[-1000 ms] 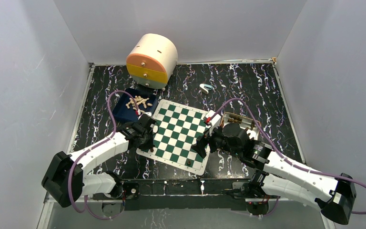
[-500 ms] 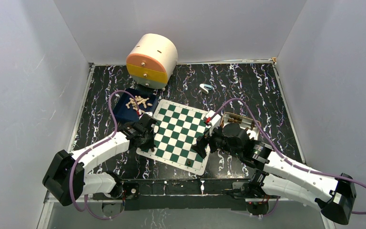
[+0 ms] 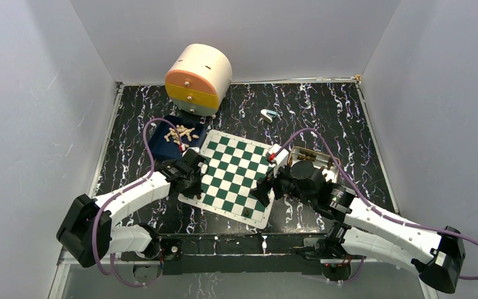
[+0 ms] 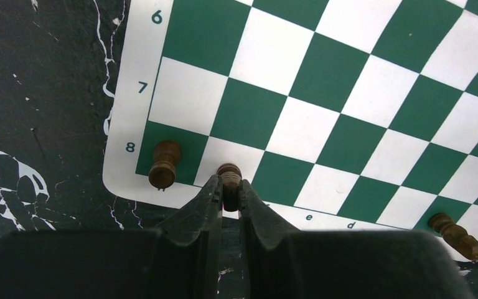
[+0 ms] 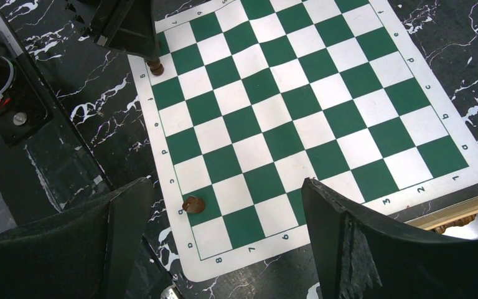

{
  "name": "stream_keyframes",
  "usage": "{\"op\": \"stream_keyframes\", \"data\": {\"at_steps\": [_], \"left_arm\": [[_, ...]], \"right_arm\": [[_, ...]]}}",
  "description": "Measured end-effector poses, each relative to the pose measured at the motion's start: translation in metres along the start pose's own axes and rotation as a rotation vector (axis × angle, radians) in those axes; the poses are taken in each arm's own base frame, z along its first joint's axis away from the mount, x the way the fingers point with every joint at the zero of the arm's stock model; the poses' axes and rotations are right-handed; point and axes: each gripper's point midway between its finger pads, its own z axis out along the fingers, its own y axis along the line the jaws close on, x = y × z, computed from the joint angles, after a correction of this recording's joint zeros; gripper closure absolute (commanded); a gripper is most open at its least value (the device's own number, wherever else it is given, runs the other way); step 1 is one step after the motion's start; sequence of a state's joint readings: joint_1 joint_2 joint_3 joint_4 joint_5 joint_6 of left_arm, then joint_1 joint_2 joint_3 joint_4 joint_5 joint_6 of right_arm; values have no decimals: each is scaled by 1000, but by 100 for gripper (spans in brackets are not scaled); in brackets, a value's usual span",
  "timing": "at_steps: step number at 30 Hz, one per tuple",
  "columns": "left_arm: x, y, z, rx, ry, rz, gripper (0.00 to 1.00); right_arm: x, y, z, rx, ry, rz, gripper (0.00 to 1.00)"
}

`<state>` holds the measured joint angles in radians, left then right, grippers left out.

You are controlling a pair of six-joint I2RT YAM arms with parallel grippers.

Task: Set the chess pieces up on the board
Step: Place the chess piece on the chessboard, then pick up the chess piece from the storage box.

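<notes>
Left gripper (image 4: 228, 184) pinches dark piece (image 4: 228, 170) at board (image 4: 299, 131) edge; top view partly hides it.

The bench (image 3: 323, 112) is a black slab veined with white like marble, shut in by pale grey walls (image 3: 31, 124) on three sides. The board (image 3: 233, 177) lies flat near its middle, turned at an angle to the bench edges. Just beside the board's far left corner sits a dark blue tray (image 3: 157, 142). Well beyond that corner, close to the back wall, stands a round cream cabinet (image 3: 205, 65) with an orange drawer and a yellow one. Beyond the board's far edge, apart from it, lies a small white and blue object (image 3: 268, 114). Just beside the board's right edge sits a shallow wooden box (image 5: 454, 209), partly hidden.
</notes>
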<state>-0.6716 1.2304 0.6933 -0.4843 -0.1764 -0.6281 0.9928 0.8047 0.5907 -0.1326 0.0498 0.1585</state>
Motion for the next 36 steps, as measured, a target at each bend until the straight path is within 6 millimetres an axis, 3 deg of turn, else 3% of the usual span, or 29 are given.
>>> {"op": "stream_keyframes", "data": {"at_steps": [11, 16, 17, 19, 20, 24, 29, 34, 36], "left_arm": [[4, 1, 2, -15, 26, 11, 62], [-15, -11, -12, 30, -24, 4, 49], [-24, -15, -18, 48, -49, 5, 45], [-40, -23, -31, 82, -100, 14, 14], [-49, -28, -39, 101, -133, 24, 11], [-86, -36, -75, 157, -288, 64, 11], [-110, -32, -111, 172, -433, 147, 9], [-112, -22, -117, 148, -493, 214, 7], [-106, -14, -112, 125, -497, 235, 6]], "right_arm": [[5, -4, 2, 31, 22, 34, 1], [12, -20, 4, 152, 69, 141, 1], [10, -25, 3, 201, 76, 176, 1], [6, -34, 2, 275, 82, 227, 1], [2, -39, 1, 320, 82, 254, 1], [-9, -56, -2, 458, 89, 309, 1], [-4, -81, -9, 616, 143, 331, 3], [6, -117, -22, 733, 181, 390, 16], [9, -143, -33, 796, 178, 447, 25]]}}
